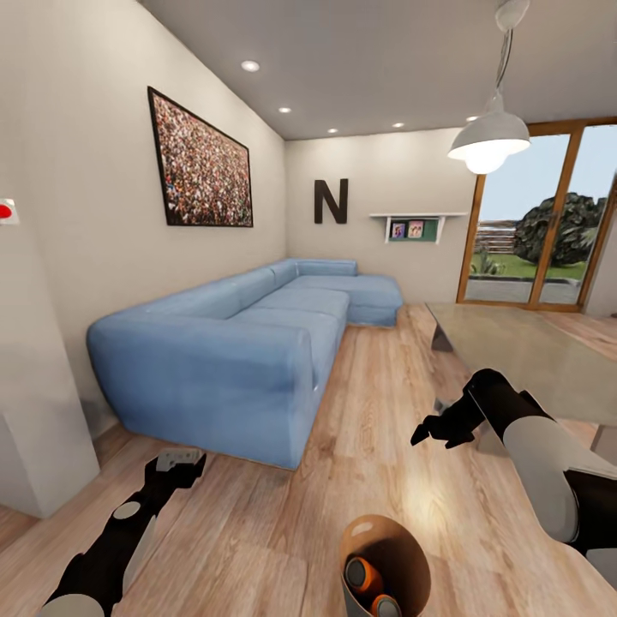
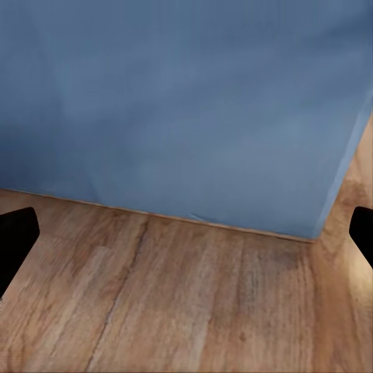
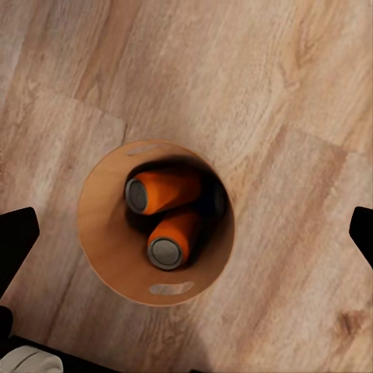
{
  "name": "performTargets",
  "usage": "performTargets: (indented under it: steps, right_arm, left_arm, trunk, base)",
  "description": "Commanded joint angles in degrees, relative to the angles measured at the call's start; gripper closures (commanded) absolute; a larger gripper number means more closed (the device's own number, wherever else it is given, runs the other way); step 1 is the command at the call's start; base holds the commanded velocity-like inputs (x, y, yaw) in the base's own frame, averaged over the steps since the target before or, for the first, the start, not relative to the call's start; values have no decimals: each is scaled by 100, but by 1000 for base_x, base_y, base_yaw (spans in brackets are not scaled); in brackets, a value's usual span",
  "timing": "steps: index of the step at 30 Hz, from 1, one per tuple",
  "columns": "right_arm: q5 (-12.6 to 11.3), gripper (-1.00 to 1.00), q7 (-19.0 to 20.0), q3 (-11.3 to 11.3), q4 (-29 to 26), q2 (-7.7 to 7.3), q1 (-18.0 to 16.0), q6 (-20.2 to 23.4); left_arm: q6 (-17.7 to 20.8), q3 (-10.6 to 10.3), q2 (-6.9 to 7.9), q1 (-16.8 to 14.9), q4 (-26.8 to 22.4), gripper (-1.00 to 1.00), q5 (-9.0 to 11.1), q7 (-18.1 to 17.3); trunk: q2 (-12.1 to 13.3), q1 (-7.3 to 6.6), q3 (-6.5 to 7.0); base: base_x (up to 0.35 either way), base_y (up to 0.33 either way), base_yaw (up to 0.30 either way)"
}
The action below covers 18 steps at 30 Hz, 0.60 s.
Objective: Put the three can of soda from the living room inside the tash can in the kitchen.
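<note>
A brown trash can [image 1: 353, 548] stands on the wood floor just in front of me, between my arms. Two orange soda cans [image 1: 364, 576] lie inside it. In the right wrist view, looking straight down into the trash can [image 3: 105, 225], one orange can [image 3: 167, 192] lies above the other [image 3: 172, 237], grey tops showing. A dark shape [image 3: 219, 203] beside them may be the blue can; I cannot tell. My right gripper [image 1: 428, 431] hangs open above the bin, fingertips [image 3: 17, 237] wide apart. My left gripper [image 1: 180, 463] is open and empty, near the sofa's end, fingertips [image 2: 15, 237] spread.
A light blue corner sofa [image 1: 240, 343] runs along the left wall, its end [image 2: 179, 109] close to my left gripper. A grey low table [image 1: 531, 351] stands at the right, under my right arm. A pendant lamp [image 1: 488, 137] hangs above. Glass doors [image 1: 548, 231] are at the back.
</note>
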Motion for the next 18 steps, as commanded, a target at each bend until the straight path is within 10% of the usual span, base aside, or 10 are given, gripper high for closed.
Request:
performTargets:
  steps: [1,18]
  right_arm:
    - [1,-100,0,0,0,1,1,0]
    - [4,-100,0,6,4,4,9,0]
  left_arm:
    - [0,-2,0,-1,1,-100,-3,2]
    - [98,-1,0,-3,7,-100,-15,8]
  trunk:
    - [2,-2,13]
    - [61,-64,231]
  base:
    - [0,0,0]
    - [0,0,0]
